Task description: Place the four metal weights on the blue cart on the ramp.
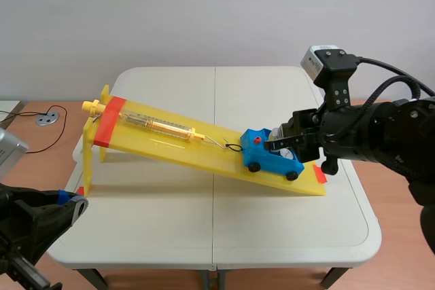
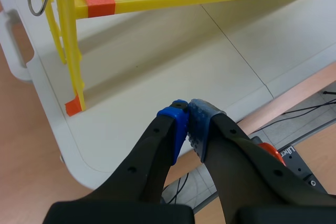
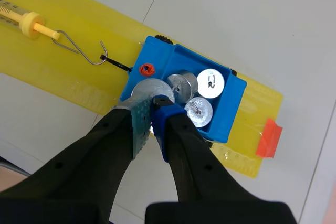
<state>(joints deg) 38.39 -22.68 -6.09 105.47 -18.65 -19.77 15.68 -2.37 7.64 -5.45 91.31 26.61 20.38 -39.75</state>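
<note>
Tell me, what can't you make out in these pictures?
The fourth weight: in the right wrist view the right gripper covers its near edge, so whether it rests in the blue cart is unclear.
The spring scale markings: too small in the scene view.
Left wrist view: the blue cart is cut off at the edge; load unseen.

White table (image 1: pixel 292 236); pale wall (image 1: pixel 204 11)
</note>
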